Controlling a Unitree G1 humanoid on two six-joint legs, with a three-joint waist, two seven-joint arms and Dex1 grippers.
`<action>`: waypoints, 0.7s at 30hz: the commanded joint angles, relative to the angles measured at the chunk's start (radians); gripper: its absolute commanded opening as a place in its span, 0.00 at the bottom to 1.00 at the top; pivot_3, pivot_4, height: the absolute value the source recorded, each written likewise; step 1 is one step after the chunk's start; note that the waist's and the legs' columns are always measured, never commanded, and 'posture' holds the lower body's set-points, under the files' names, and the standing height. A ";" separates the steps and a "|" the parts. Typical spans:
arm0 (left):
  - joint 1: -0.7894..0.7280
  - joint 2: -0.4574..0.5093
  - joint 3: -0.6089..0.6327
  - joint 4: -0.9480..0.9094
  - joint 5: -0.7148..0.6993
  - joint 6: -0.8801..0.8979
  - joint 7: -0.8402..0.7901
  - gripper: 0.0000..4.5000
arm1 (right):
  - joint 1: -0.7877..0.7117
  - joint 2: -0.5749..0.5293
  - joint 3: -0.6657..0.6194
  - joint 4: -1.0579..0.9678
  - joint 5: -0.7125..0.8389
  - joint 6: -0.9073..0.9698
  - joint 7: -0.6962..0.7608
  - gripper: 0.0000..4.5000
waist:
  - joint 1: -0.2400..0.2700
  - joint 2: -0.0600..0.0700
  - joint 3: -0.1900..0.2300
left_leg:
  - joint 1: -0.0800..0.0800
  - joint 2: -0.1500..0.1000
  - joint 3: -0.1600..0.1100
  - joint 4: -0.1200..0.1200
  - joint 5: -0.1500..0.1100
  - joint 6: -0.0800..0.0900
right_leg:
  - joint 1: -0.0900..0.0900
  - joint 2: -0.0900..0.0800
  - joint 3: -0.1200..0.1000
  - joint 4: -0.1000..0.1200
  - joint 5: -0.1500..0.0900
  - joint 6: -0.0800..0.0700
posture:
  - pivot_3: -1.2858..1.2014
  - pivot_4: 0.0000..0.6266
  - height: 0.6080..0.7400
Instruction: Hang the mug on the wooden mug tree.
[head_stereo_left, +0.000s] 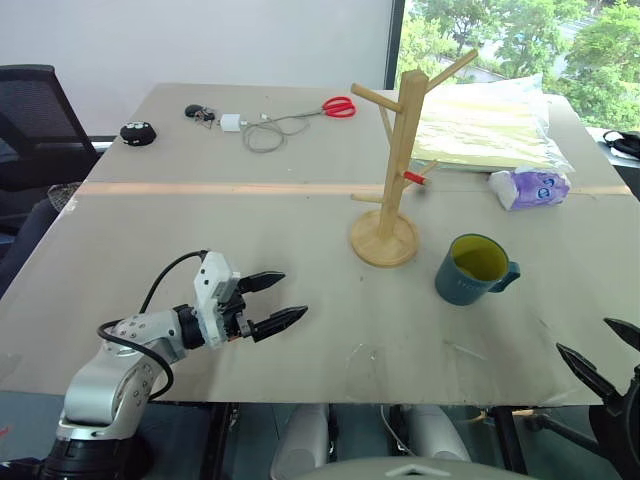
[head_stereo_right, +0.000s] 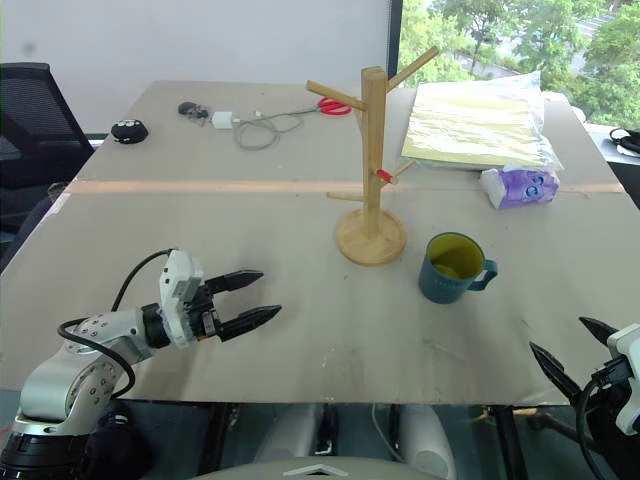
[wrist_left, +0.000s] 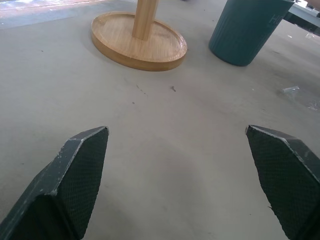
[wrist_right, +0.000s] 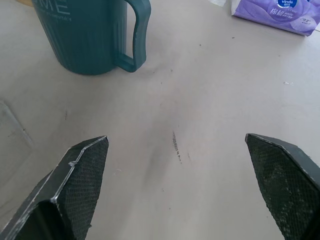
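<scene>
Mug (head_stereo_left: 474, 270) upright just right of the wooden mug tree (head_stereo_left: 392, 160) base, handle facing away from it; both grippers wide open, empty; risk: a rim grasp may hide the handle from the pegs.

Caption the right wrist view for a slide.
Open right gripper hovers over the table, the mug standing just ahead.

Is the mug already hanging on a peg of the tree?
No, the mug stands upright on the table, beside the tree.

Silver left arm (head_stereo_left: 115, 365), black cable, pointed black fingers (head_stereo_left: 262, 281).
</scene>
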 joint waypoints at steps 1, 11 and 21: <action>-0.029 0.016 0.026 -0.036 -0.041 0.007 -0.021 1.00 | -0.037 0.016 0.024 -0.046 -0.001 0.014 -0.049 0.98 | 0.000 -0.001 0.000 | 0.000 0.000 0.000 0.000 0.000 0.000 | 0.000 0.000 0.000 0.000 0.000 0.000 | 0.52 0.24 1.00; -0.048 0.085 0.031 -0.153 -0.157 0.014 -0.182 1.00 | -0.258 0.126 0.284 -0.171 -0.061 0.278 -0.401 0.98 | -0.001 0.001 0.000 | -0.001 0.000 0.001 0.000 0.000 -0.001 | -0.002 -0.002 -0.003 0.000 0.002 -0.003 | 0.52 0.24 1.00; -0.028 0.090 0.049 -0.204 -0.191 0.015 -0.197 1.00 | -0.345 0.210 0.389 -0.094 -0.166 0.238 -0.498 0.98 | -0.002 0.001 0.000 | -0.002 -0.001 0.002 0.000 0.000 -0.001 | -0.004 0.003 -0.003 0.001 0.000 0.000 | 0.52 0.24 1.00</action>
